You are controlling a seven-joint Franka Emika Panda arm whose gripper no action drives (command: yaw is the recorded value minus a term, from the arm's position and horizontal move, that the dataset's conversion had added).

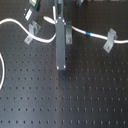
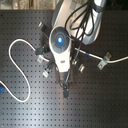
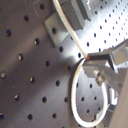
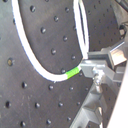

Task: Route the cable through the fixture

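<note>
The claw [image 4: 91, 70] is right at the green band [image 4: 73, 73] on the cable [image 3: 75, 37]. It looks closed on the cable there, holding it a little way above the black board [image 1: 75, 100]. Only one side of the claw shows well in both wrist views, so this is my best guess and not a sure thing. In the first exterior view, the white cable comes in from 9 o'clock. It bends past a small grey clip [image 1: 32, 33] at about 10 o'clock from the arm, then goes behind the arm. It comes out on the other side with its blue band [image 1: 87, 34] at about 2 o'clock. From there it runs on to a second grey clip [image 1: 109, 41] at about 3 o'clock. The cable looks like it reaches both of those clips, but the pictures are too fuzzy to tell if it sits inside them or just lies next to them. The second exterior view shows a few more clips around the arm. I think the job is only partly done. The middle of the cable is off the board, and it must go into a clip before the claw can let go.
</note>
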